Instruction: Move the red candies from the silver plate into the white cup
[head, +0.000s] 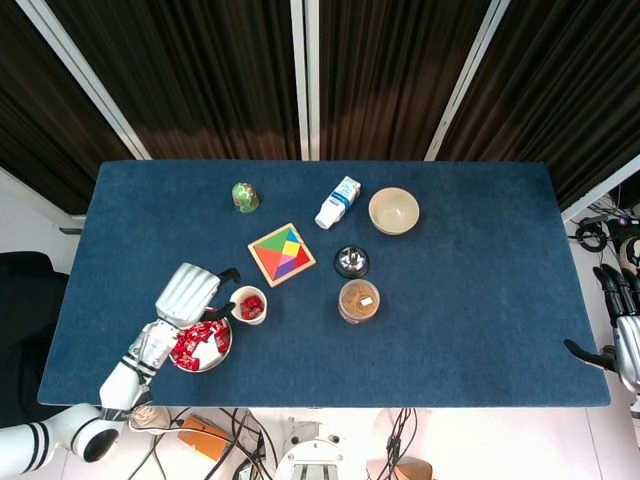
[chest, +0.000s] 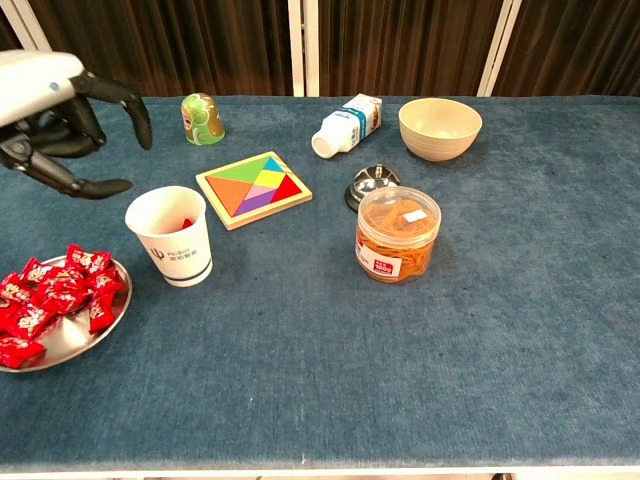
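Left hand (chest: 60, 125), fingers apart and empty, hovers beside the white paper cup (chest: 170, 235); small, light, crinkly-wrapped red candies (chest: 55, 290) heaped on the silver plate (chest: 70, 345) nearby likely suit a fingertip pinch.

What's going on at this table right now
The robot is moving red candies from the silver plate into the white cup. Its left hand hangs open beside the cup, fingers spread and holding nothing. At least one candy lies in the cup, and a pile waits on the plate. The right hand sits idle off the table's right edge.
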